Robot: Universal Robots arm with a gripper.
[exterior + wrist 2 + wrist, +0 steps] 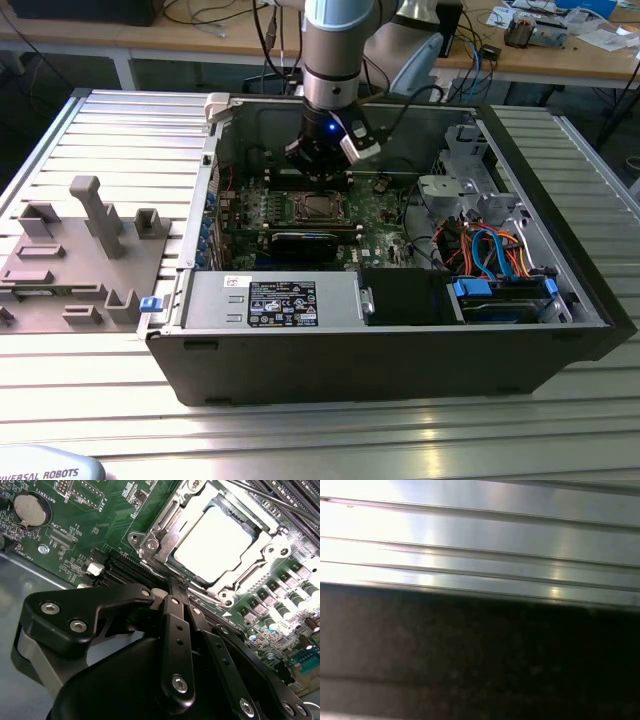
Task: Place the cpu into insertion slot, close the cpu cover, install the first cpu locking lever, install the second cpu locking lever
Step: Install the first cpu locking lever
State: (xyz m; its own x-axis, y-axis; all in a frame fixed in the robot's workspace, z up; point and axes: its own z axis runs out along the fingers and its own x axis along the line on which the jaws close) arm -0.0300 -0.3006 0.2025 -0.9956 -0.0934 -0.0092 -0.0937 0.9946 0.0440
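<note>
Inside one open case (560,300), one cpu (212,542) sits in one slot (150,542) under one cover (260,545), gripper (176,582) clenched, empty, just beside the slot's edge.

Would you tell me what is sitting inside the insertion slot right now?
The cpu lies in the insertion slot, framed by the cpu cover. The socket contacts beneath are hidden by it.

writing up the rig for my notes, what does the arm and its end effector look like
The arm is a fat round tube in pale blue-grey with a silver band, and a blue light glows at the wrist. Black cables trail off behind it. In the second wrist view the end effector is matte black: flat bar-like links joined with silver screw heads, narrowing to slim fingers.
</note>
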